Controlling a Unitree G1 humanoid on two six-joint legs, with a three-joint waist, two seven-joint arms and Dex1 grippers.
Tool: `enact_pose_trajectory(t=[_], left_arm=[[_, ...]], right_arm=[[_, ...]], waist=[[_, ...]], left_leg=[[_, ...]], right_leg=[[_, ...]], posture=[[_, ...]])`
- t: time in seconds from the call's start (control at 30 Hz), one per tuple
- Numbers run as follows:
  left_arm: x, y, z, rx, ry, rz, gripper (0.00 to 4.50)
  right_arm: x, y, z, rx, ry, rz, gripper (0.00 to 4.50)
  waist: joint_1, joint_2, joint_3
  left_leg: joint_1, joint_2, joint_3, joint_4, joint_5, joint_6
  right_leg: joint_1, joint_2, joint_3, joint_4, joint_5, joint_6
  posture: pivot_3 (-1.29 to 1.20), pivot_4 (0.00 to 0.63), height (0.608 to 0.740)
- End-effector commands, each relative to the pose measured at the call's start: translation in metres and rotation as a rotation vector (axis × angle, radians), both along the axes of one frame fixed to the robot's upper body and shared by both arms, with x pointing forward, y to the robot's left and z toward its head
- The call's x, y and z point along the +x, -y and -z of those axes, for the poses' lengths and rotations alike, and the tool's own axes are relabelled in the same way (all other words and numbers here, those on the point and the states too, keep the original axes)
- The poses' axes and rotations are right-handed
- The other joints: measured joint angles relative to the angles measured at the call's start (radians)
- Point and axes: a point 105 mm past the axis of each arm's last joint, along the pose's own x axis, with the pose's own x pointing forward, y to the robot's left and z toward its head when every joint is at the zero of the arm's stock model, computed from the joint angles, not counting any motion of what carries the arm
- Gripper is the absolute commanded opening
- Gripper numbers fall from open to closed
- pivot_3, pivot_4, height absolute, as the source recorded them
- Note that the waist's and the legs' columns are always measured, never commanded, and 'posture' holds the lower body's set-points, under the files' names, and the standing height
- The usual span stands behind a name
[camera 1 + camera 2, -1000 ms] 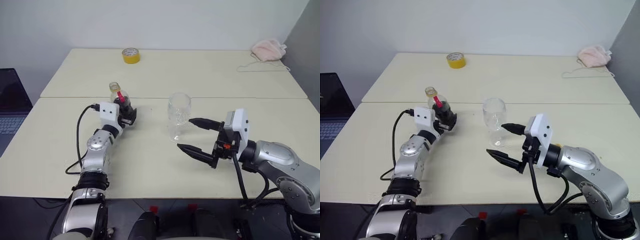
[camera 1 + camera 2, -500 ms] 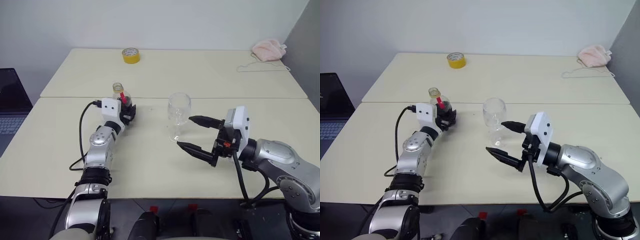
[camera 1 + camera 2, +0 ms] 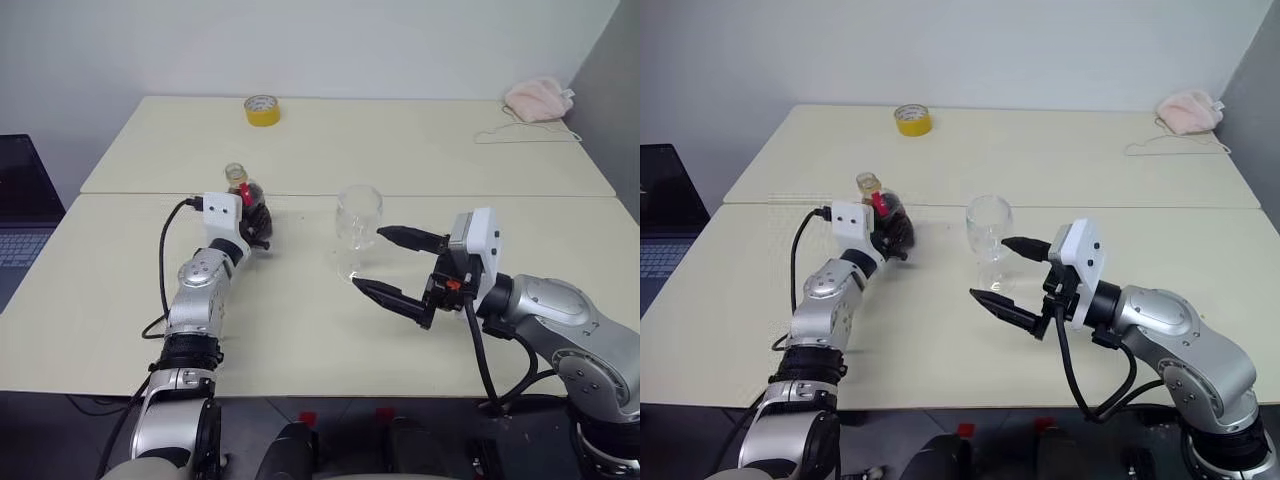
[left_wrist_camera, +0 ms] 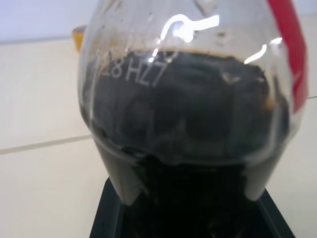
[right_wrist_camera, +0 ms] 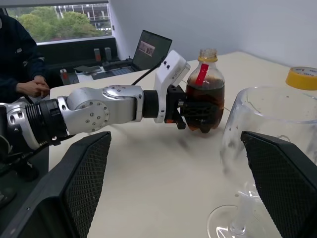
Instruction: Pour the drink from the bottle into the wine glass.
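Right wrist view: left gripper pinches the bottle upright, lifted just off the table near its left edge. Glass stands to its right, mid-table, just beyond the right gripper's spread jaws.

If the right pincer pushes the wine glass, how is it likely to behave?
The wine glass probably tips easily: its rounded bowl sits high on a thin stem over a small flat foot. It looks empty, so likely light, and clear thin walls suggest it is fragile.
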Motion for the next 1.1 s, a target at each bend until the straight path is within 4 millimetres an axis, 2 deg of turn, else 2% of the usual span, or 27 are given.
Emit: enact_pose_trajectory(t=[0.03,0.2,0.37,0.57,0.7,1.1], left_arm=[[-0.001,0.024,-0.055,0.089,0.166,0.098,1.03],[-0.003,0.05,-0.07,0.137,0.214,0.218,1.03],[-0.004,0.067,-0.073,0.164,0.219,0.302,1.02],[-0.001,0.07,-0.081,0.28,0.286,0.316,1.02],[-0.005,0.073,-0.085,0.435,0.396,0.336,1.02],[-0.011,0.071,-0.085,0.725,0.587,0.358,0.99]], right_arm=[[-0.004,0.001,-0.016,0.035,0.064,-0.002,4.5],[0.001,0.003,-0.019,0.064,0.063,0.036,4.5],[0.009,0.007,-0.025,0.082,0.079,0.095,4.5],[0.013,0.01,-0.024,0.041,0.098,0.13,4.5],[0.017,0.009,-0.018,0.012,0.114,0.151,4.5],[0.033,0.016,-0.016,0.041,0.098,0.214,4.5]], waist=[[0.0,0.0,0.0],[0.0,0.0,0.0],[-0.002,0.0,0.0],[-0.002,0.0,0.0],[-0.002,0.0,0.0],[-0.003,0.0,0.0]], left_leg=[[0.0,0.0,0.0,0.0,0.0,0.0],[0.0,0.0,0.001,0.0,0.0,0.0],[0.0,0.0,0.001,-0.001,0.0,0.0],[0.0,0.0,0.001,-0.001,0.0,0.0],[0.0,0.0,0.001,-0.001,0.0,0.0],[0.0,0.0,0.001,-0.001,0.0,0.0]], right_leg=[[0.0,0.0,0.0,0.0,0.0,0.0],[0.0,0.0,0.0,0.0,0.0,0.0],[-0.001,0.0,0.0,0.0,0.0,0.0],[-0.001,0.0,0.001,0.0,0.0,0.0],[-0.001,0.0,0.001,0.0,0.0,0.0],[-0.002,0.0,0.001,0.0,0.0,0.0]], posture=[[0.0,0.15,0.74],[0.0,0.15,0.74],[0.0,0.15,0.74],[0.0,0.15,0.74],[0.0,0.15,0.74],[0.0,0.15,0.74]])
